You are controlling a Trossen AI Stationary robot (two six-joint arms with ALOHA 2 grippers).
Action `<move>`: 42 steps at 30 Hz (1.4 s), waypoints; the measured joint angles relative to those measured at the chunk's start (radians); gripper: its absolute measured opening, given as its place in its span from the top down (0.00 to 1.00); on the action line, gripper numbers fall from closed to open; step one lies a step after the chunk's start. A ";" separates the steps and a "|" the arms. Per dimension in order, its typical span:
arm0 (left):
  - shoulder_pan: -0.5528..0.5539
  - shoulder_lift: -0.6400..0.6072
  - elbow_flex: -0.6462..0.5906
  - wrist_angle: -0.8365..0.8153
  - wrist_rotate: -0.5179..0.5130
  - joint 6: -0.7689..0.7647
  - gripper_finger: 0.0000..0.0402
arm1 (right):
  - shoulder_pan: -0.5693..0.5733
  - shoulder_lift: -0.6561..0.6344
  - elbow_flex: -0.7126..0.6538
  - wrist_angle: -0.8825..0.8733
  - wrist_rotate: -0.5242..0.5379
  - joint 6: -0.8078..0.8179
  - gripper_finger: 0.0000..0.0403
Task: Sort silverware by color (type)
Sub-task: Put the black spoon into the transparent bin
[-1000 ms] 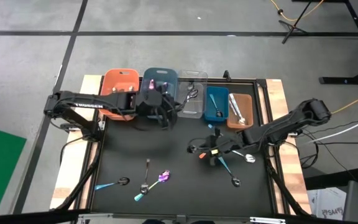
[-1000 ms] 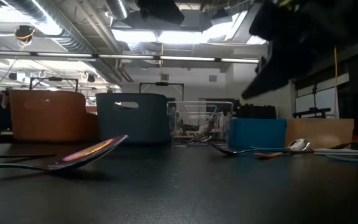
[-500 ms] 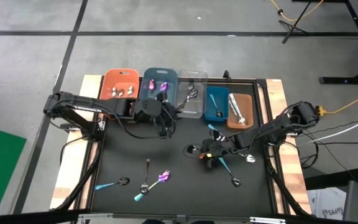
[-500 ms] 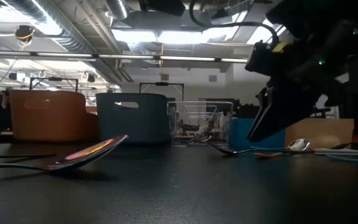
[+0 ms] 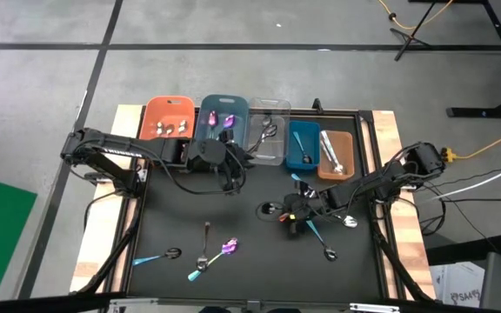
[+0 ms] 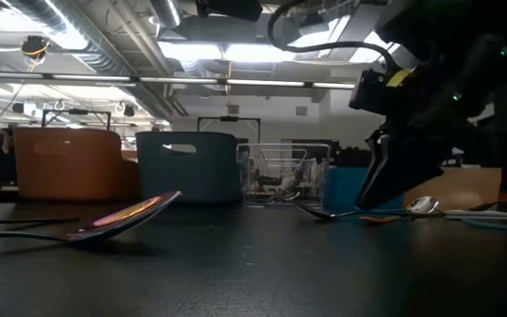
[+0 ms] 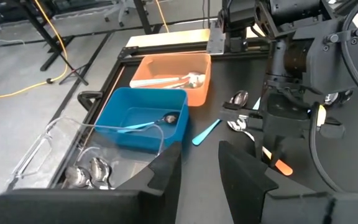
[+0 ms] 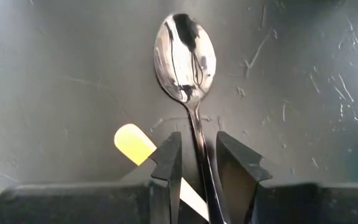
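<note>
A shiny silver spoon [image 8: 186, 52] lies flat on the black mat, with a yellow-orange handle [image 8: 135, 145] of another utensil beside it. My right gripper [image 8: 199, 163] is low over the spoon, slanting down. It is open, with one finger on each side of the spoon's thin handle [image 8: 199, 138] and a little gap on both sides. In the high view this gripper [image 5: 294, 214] is right of the mat's middle. My left gripper [image 5: 225, 171] hangs open and empty just in front of the bins, and its fingers [image 7: 166, 177] show nothing between them.
Five bins stand in a row at the far edge: orange [image 5: 168, 116], grey-blue [image 5: 224, 115], clear [image 5: 269, 130], blue [image 5: 303, 146] and brown [image 5: 336, 155], each holding utensils. Loose pieces lie near the front: a purple spoon [image 5: 227, 249], a blue-handled one [image 5: 156, 257] and a silver spoon [image 5: 329, 252].
My right gripper has come down toward the silver spoon and tipped more steeply, until its fingers stand astride the handle. My left gripper has drawn back from above the grey-blue bin toward the table's near side, uncovering the purple spoons in it.
</note>
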 joint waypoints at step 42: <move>-0.130 -0.071 -0.001 -0.073 -0.001 -0.050 0.75 | 0.000 0.065 0.000 0.017 -0.006 0.058 0.83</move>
